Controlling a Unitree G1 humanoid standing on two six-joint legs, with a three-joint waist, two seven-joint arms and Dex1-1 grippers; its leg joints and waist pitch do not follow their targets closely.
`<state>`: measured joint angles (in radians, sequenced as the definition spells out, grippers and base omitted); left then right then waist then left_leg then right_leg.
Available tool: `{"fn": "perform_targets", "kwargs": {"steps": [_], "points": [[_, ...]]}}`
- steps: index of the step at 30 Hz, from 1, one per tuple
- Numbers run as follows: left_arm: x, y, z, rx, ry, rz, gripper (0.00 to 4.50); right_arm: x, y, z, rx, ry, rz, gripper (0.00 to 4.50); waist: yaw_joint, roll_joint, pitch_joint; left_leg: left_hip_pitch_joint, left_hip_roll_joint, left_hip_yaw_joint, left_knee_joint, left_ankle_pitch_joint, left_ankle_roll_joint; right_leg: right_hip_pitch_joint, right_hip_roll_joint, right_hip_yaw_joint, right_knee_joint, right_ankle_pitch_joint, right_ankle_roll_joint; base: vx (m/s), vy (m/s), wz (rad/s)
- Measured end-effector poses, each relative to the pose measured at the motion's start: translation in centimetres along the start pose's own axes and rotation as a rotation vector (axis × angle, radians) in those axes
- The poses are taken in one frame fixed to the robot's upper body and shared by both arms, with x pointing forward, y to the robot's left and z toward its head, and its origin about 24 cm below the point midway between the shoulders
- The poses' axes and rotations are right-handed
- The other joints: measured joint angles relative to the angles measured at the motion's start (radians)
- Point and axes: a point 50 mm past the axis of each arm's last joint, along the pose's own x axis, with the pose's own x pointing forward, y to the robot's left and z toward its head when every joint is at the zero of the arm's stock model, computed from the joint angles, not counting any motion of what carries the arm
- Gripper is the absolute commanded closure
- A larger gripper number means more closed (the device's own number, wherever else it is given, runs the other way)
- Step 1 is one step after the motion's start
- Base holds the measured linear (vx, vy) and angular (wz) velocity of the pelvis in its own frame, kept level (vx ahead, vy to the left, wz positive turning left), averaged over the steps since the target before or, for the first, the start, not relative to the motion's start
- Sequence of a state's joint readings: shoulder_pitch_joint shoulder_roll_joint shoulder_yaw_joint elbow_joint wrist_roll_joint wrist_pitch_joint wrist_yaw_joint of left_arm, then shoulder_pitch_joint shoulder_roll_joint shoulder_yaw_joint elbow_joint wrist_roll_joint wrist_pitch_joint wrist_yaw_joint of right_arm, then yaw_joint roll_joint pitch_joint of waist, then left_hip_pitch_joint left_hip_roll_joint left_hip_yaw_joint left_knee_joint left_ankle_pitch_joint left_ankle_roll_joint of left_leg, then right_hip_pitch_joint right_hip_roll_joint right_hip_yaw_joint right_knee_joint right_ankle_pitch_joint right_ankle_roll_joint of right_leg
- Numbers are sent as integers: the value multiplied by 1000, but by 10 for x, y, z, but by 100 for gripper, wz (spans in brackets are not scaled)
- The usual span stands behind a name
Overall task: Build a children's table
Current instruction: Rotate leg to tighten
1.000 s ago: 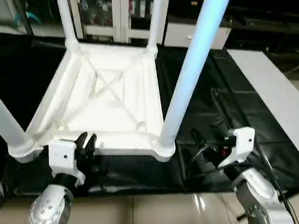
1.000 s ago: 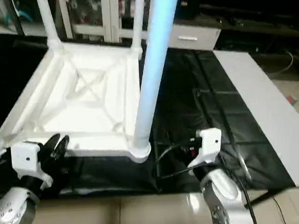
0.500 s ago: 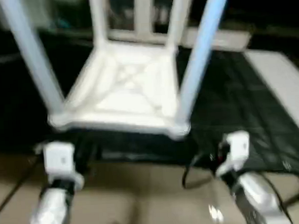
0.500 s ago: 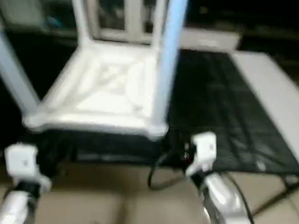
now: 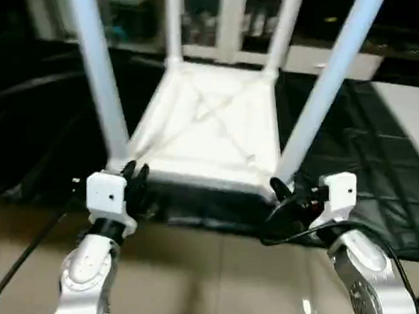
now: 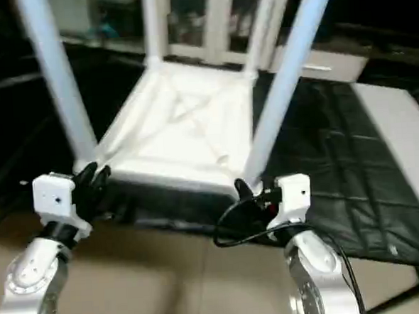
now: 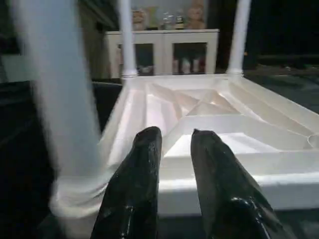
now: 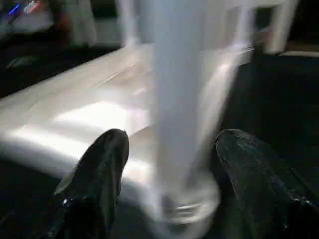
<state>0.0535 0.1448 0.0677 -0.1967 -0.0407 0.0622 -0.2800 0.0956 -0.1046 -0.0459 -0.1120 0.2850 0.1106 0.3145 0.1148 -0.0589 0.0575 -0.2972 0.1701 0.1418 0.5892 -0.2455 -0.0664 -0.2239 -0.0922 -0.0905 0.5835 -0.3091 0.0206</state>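
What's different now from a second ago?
The right fingers moved in around the near right leg, open, not squeezing it. The left fingers slid over beside the near left leg. The table stayed upside down, all four legs on. Nothing was grabbed.

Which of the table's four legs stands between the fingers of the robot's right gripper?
The near right leg, at the tabletop's front corner. The right gripper straddles its base with open fingers; the other three legs stand clear of it.
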Motion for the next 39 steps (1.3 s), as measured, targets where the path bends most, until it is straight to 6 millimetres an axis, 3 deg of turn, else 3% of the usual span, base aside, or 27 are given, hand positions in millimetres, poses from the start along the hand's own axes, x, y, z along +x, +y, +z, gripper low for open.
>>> {"fn": "perform_targets", "kwargs": {"steps": [1,2,3,4,5,6,7,8,9,10,11,12,14,16,18,20,27,34,39], "points": [[-1,0,-1,-26,-4,-8,330,-4,-3,1,14,-16,-20,128,-4,-8,-11,-11,1,0,3,9,11,2,1,0,-4,5,23,240,-5,-11],[-2,-3,-1,-62,-10,-18,312,-9,-9,3,27,-32,-44,112,-11,-12,-24,-28,3,-5,11,7,17,-5,6,-1,-6,8,34,170,-15,-7],[-2,-5,-1,-85,-16,-34,301,-11,-11,4,28,-47,-52,102,-20,-15,-30,-40,3,-16,23,5,15,-18,10,1,0,6,35,175,-13,0],[-3,-5,-2,-94,-18,-45,295,-14,-10,5,33,-60,-40,95,-22,-11,-33,-53,0,-29,29,2,12,-40,15,8,27,6,35,105,-39,-17],[-7,1,-3,-85,-7,-39,295,-16,-3,1,48,-61,-5,92,-29,-15,-36,-53,-15,-66,33,2,11,-93,14,36,76,8,38,105,-39,-17],[-9,6,-4,-78,-1,-24,295,-18,5,-2,61,-56,26,92,-32,-15,-38,-50,-29,-101,33,2,11,-111,14,55,105,9,41,47,-78,-46],[-10,11,-3,-75,-9,-9,281,-22,10,-5,65,-52,46,73,-34,-17,-43,-55,-41,-120,38,2,11,-105,15,70,96,0,54,42,-51,-31],[-7,14,2,-71,-38,0,258,-26,9,-5,59,-50,42,56,-33,-16,-48,-77,-49,-110,50,2,12,-92,19,83,61,-30,43,42,-51,-31],[-5,13,4,-78,-53,0,253,-28,6,-6,54,-42,33,53,-36,-12,-46,-80,-44,-102,45,0,14,-92,21,83,62,-26,47,0,0,0],[-3,11,6,-84,-67,-2,248,-29,4,-5,49,-41,27,48,-36,-12,-46,-77,-38,-88,38,-1,11,-92,21,81,63,-25,47,-63,6,8],[-3,13,8,-80,-80,14,238,-26,3,-2,42,-54,32,36,-33,-10,-45,-67,-25,-80,23,-11,-26,-91,23,73,64,-22,44,-63,6,8],[-4,18,8,-76,-82,44,225,-22,4,2,42,-72,40,22,-30,-11,-44,-65,-20,-79,24,-8,-32,-90,23,71,62,-17,44,-56,-1,4],[-6,28,9,-58,-81,106,208,-12,8,12,49,-116,74,8,-26,-13,-40,-58,-15,-79,25,-4,-37,-80,24,68,53,-3,44,-78,1,1],[-6,33,12,-39,-88,121,202,-7,11,17,51,-136,101,4,-20,-5,-32,-55,-8,-78,25,1,-32,-69,22,60,43,6,42,-81,5,6],[-7,37,17,-22,-101,149,180,-4,16,18,52,-124,157,0,-14,-9,-29,-52,-1,-62,25,5,-30,-68,16,56,42,5,32,-106,11,11],[-10,40,21,-14,-122,173,167,-4,20,15,52,-105,191,0,-8,-10,-26,-52,7,-46,25,11,-26,-69,13,56,42,12,30,-114,21,8],[-18,48,32,-3,-171,204,110,-1,23,17,62,-112,198,0,5,-17,-24,-53,21,-27,24,19,-28,-74,12,54,43,22,29,-27,2,-1],[15,53,52,5,-174,130,38,9,34,22,80,-119,269,0,27,-22,-28,-63,22,-24,9,46,-31,-89,15,55,47,27,31,0,0,0],[28,59,40,12,-94,137,8,10,35,22,83,-119,276,0,28,-23,-28,-71,23,-23,9,47,-31,-96,15,54,47,31,36,0,0,0]]}}
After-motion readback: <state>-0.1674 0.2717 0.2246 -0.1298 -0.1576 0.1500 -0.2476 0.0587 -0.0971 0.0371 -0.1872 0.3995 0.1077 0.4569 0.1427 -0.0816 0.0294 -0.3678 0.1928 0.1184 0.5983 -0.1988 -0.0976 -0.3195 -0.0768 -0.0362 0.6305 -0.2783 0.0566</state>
